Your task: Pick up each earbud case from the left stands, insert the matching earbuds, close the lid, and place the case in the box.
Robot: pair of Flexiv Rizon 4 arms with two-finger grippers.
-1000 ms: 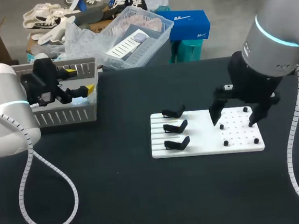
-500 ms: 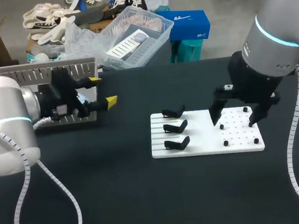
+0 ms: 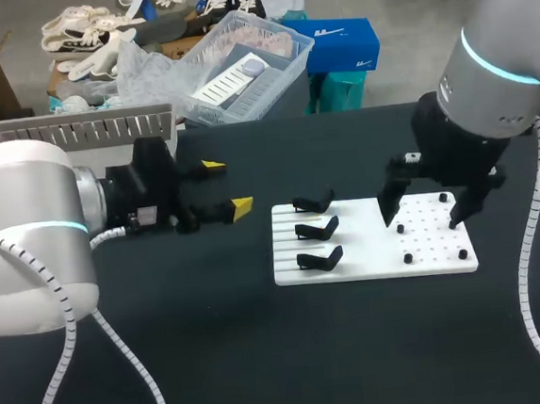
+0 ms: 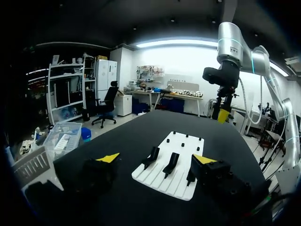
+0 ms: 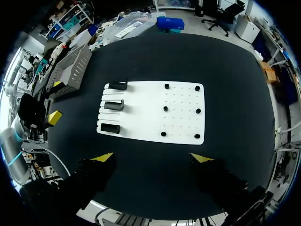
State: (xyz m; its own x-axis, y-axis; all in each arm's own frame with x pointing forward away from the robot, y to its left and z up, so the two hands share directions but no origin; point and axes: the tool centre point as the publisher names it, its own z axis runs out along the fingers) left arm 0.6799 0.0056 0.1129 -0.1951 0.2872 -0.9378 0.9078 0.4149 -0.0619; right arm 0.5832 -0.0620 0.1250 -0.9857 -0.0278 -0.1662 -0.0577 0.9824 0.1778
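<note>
A white board [image 3: 373,245] lies at mid-table with three black stands [image 3: 317,229] on its left half and small black pegs [image 3: 407,259] on its right half. I make out no earbud case on the stands. My left gripper [image 3: 227,185] hovers open just left of the board, nothing between its fingers. In the left wrist view the gripper [image 4: 155,158] faces the board [image 4: 176,181] and the stands [image 4: 172,162]. My right gripper [image 3: 422,213] hangs open over the pegged half. Seen from the right wrist, the gripper [image 5: 152,157] is high above the board [image 5: 155,113].
A grey slatted basket [image 3: 75,131] stands at the table's back left, partly hidden behind my left arm; it shows in the right wrist view too, basket [image 5: 70,68]. Bare black tabletop lies in front of the board and to its right.
My left gripper has swung from the grey basket to the right, ending near the board's left edge. The right arm has kept still.
</note>
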